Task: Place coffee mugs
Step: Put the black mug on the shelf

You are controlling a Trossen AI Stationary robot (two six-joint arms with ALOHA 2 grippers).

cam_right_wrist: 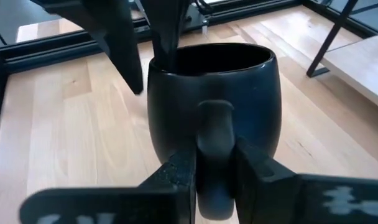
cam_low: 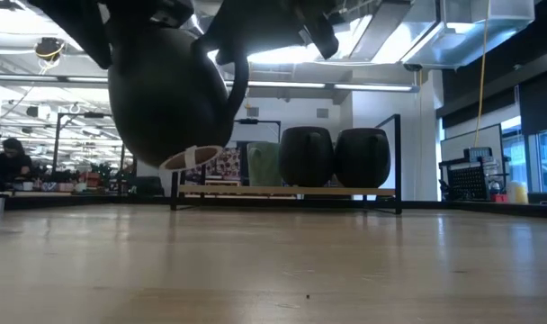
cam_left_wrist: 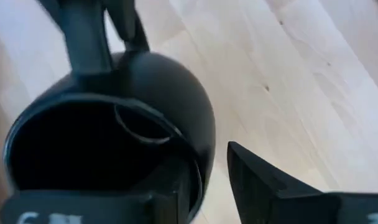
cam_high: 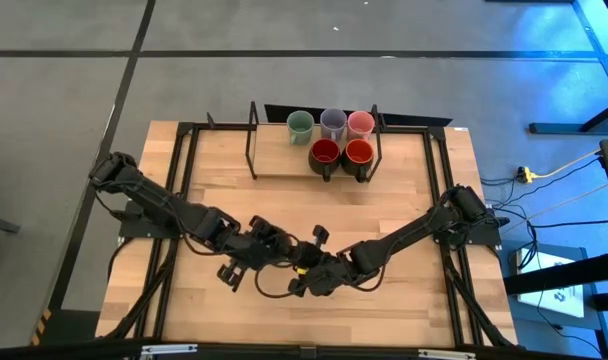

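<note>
While my right gripper pinches the round black ceramic mug by its handle and my left gripper straddles its rim, a handover looks underway; next, one releases.

Black mug: round-bodied, glossy, held clear of the bench near its front middle. Pale green mug, lavender mug and pink mug stand upright in a row at the back; two red mugs stand side by side just before them.
</note>
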